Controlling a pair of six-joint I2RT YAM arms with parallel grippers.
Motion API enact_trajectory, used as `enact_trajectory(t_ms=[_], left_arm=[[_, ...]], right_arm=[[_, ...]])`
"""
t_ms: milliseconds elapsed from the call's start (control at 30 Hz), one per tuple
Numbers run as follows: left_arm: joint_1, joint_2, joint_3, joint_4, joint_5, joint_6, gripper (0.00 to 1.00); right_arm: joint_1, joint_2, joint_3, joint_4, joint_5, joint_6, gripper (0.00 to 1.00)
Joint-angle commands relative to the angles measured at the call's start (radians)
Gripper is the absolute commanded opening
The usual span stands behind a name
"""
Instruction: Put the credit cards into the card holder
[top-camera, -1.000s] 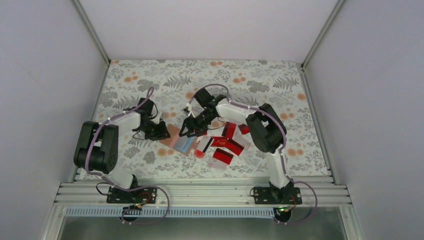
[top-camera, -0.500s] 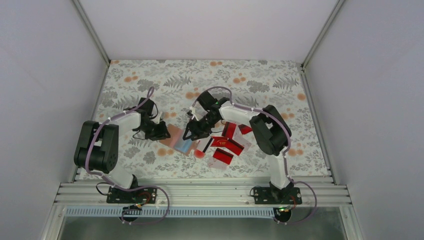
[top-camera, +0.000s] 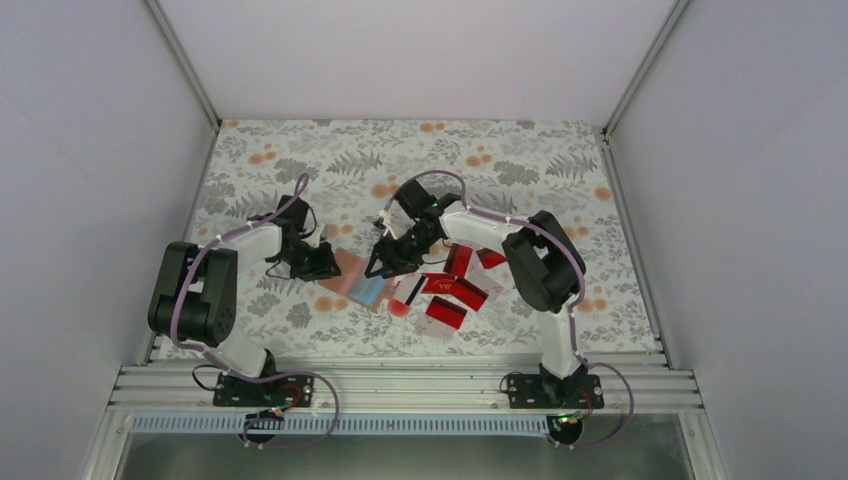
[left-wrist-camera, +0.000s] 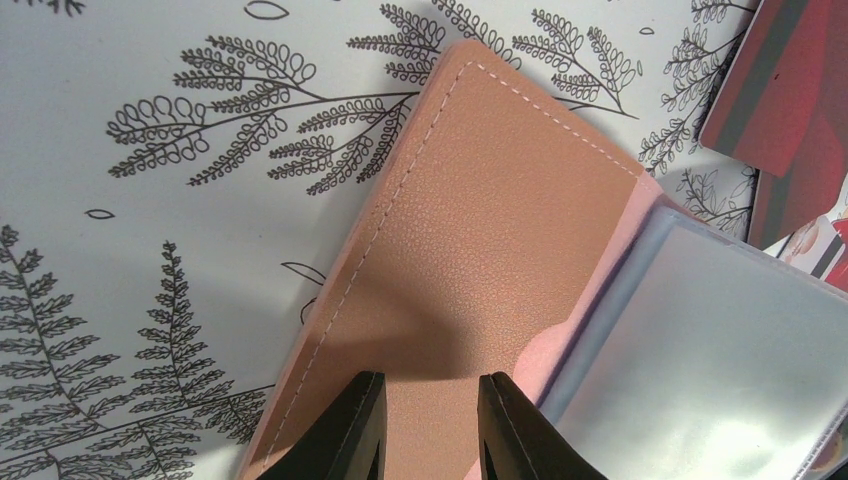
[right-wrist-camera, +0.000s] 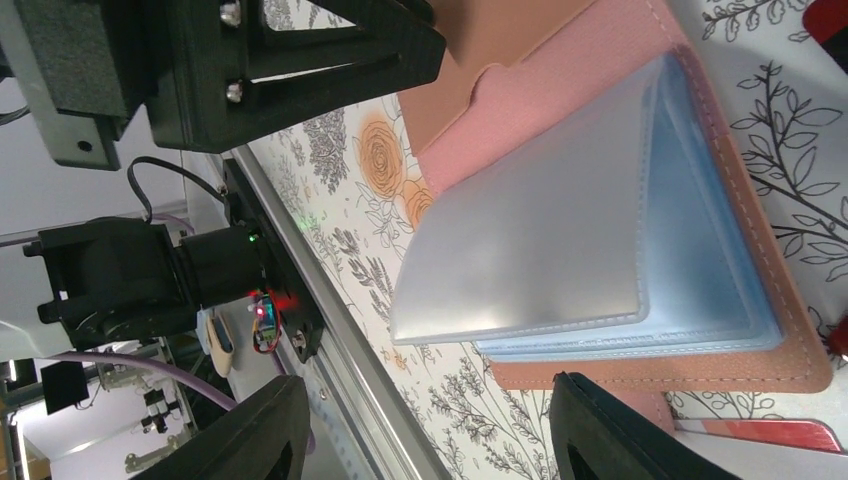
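Top external — card holder (top-camera: 351, 271) open; long axis diagonal, flap upper-left.

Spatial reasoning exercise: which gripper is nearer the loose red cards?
Right. The right gripper is above the open card holder, next to the red cards; the left gripper is over its far flap.
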Motion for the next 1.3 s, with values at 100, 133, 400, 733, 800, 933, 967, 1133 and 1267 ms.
enact_trajectory(t_ms=[100, 133, 400, 733, 800, 933, 967, 1133, 1267], left_arm=[[-0.007, 0.004, 0.000, -0.026, -0.026, -0.007, 0.25], [-0.007, 0.004, 0.000, -0.026, -0.026, -0.007, 0.25], [-0.009, -0.001, 0.007, -0.035, -0.017, -0.006, 0.25], [-0.009, -0.071, 0.096, -0.118, 0.008, -0.016, 0.25], [-0.009, -0.088, 0.119, -0.142, 0.008, -0.018, 0.25], [-0.009, -0.136, 0.170, -0.210, 0.000, -0.023, 0.25], [-0.010, -0.154, 0.182, -0.227, -0.004, -0.028, 0.25], [-0.009, -0.234, 0.222, -0.302, -0.019, -0.041, 0.25], [-0.009, -0.292, 0.209, -0.291, 0.018, -0.025, 0.25]], right_arm=[[-0.004, 0.047, 0.018, 0.010, 0.017, 0.009, 0.61], [-0.004, 0.055, 0.025, 0.015, 0.013, 0.009, 0.62], [-0.004, 0.136, 0.148, 0.027, -0.024, 0.004, 0.61], [-0.004, 0.224, 0.266, 0.046, -0.096, 0.019, 0.61], [-0.003, 0.242, 0.284, 0.048, -0.108, 0.022, 0.61], [-0.003, 0.279, 0.323, 0.060, -0.138, 0.034, 0.61], [-0.003, 0.292, 0.335, 0.061, -0.141, 0.037, 0.61], [-0.002, 0.347, 0.393, 0.072, -0.159, 0.055, 0.61], [-0.003, 0.384, 0.428, 0.072, -0.165, 0.062, 0.61]])
